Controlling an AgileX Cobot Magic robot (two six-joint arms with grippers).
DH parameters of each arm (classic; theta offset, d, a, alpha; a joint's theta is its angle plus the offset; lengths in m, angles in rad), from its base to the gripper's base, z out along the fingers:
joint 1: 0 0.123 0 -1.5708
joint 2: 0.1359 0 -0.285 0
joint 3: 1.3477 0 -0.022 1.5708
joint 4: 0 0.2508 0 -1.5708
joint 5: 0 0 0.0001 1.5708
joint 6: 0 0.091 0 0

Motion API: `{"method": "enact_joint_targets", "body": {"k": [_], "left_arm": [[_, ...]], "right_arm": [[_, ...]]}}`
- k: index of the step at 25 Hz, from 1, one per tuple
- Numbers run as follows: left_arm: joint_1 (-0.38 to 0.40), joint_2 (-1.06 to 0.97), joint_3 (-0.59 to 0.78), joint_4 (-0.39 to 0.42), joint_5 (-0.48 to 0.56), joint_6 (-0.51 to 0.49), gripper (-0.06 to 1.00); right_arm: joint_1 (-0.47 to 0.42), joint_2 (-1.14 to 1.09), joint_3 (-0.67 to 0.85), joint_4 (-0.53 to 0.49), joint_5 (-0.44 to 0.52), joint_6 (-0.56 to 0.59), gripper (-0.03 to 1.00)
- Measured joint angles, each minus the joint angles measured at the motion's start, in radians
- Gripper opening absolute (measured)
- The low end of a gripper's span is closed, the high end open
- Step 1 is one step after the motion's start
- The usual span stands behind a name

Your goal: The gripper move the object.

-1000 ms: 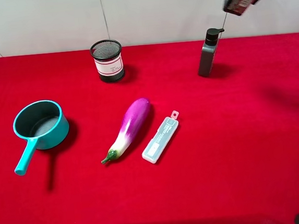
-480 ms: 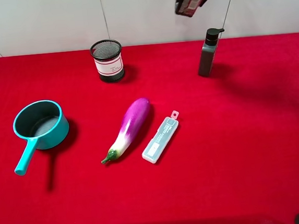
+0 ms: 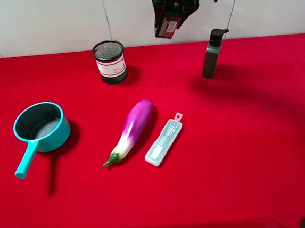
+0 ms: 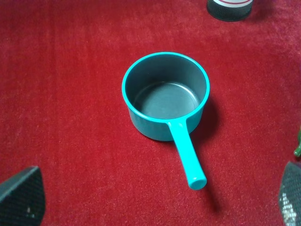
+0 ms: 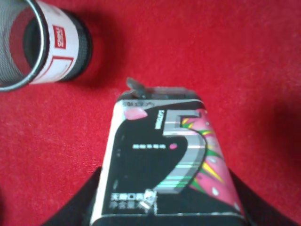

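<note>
Aloft, fingers [image 5: 80, 207] pinch a glossy rectangular box [image 5: 160, 165].

We get bright, even overhead light in the high view, sharp except for the slightly blurred right gripper and its box. Shadows on the red cloth [image 3: 253, 164] are soft and fall right of things: saucepan [image 3: 55, 136], mesh cup [image 3: 111, 68], pump bottle [image 3: 210, 58]. A wide faint shadow dims the cloth on the right side. There's a soft sheen along the eggplant [image 3: 135, 126]. In the left wrist view we see the saucepan crisp with a short shadow beside its handle, and the left gripper [image 4: 156, 195] fingertips [image 4: 21, 197] dark and blurred. The right wrist view is dimmer: gum box [image 5: 164, 165] slightly soft with glints on its print, mesh cup blurred, cloth falling into dark shadow at one edge.
</note>
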Motion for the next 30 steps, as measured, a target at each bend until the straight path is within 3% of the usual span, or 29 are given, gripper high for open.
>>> {"method": "enact_joint_targets", "body": {"k": [30], "left_arm": [[0.000,0.000,0.000,0.000,0.000,0.000,0.98]], "right_arm": [[0.054,0.299,-0.140,0.044,-0.019,-0.083,0.33]]}}
